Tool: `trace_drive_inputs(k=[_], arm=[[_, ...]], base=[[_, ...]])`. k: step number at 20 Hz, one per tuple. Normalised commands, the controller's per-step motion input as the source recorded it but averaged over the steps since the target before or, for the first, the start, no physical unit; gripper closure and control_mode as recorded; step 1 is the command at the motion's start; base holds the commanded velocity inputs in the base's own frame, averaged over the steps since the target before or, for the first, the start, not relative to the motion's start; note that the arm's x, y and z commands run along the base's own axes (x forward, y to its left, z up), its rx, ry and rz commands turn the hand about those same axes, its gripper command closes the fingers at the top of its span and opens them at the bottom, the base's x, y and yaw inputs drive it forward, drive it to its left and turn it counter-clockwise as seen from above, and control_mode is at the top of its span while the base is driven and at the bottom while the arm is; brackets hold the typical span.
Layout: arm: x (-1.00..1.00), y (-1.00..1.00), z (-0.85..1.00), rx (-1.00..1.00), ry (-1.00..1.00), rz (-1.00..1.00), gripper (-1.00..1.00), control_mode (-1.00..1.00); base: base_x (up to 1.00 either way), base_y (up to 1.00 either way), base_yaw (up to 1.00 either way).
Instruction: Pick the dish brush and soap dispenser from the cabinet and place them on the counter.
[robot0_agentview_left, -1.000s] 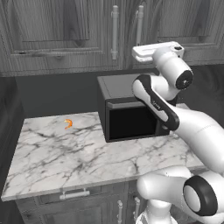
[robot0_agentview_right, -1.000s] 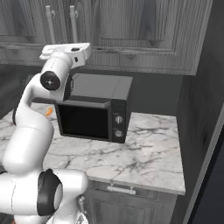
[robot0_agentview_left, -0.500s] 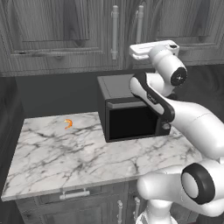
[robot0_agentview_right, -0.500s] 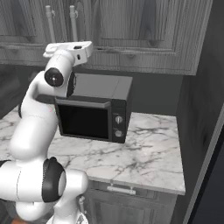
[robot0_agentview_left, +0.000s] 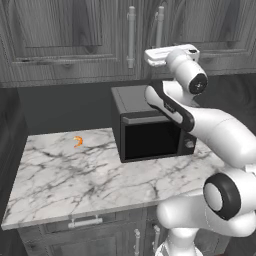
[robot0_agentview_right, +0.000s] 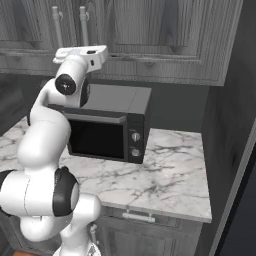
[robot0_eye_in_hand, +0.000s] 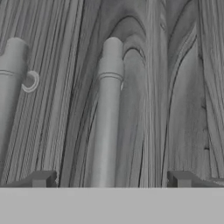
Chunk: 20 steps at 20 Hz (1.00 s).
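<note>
Dark kitchen, marble bench (robot0_agentview_left: 75, 180) below, closed cabinet (robot0_agentview_left: 70, 40) above, hiding whatever is inside. Arm reaching up over the microwave (robot0_agentview_left: 150, 130), hand level, pointing at the doors. Gripper (robot0_eye_in_hand: 109, 179) standing spread wide, empty, right silver bar handle (robot0_eye_in_hand: 107, 127) lying between its tips. Small orange item (robot0_agentview_left: 78, 142) sitting far left on the bench.

Right base view: your arm raised to the closed cabinet (robot0_agentview_right: 150, 35)
You have the white hand (robot0_agentview_right: 82, 54) level at the doors' lower edge, just below two silver bar handles (robot0_agentview_right: 70, 25); a black microwave (robot0_agentview_right: 107, 122) stands on the marble counter (robot0_agentview_right: 170, 175), above dark drawers (robot0_agentview_right: 140, 225).
</note>
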Motion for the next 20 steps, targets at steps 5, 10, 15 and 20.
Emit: trace_drive_inputs(k=[5, 10, 15, 20], arm=[[0.25, 0.02, 0.00, 0.00, 0.00, 0.00, -1.00, -1.00], [0.25, 0.02, 0.00, 0.00, 0.00, 0.00, -1.00, -1.00], [0.25, 0.02, 0.00, 0.00, 0.00, 0.00, -1.00, -1.00], [0.25, 0.03, -0.01, 0.00, 0.00, 0.00, -1.00, -1.00]], base=[[0.00, 0.00, 0.00], [0.00, 0.00, 0.00], [0.00, 0.00, 0.00], [0.00, 0.00, 0.00]])
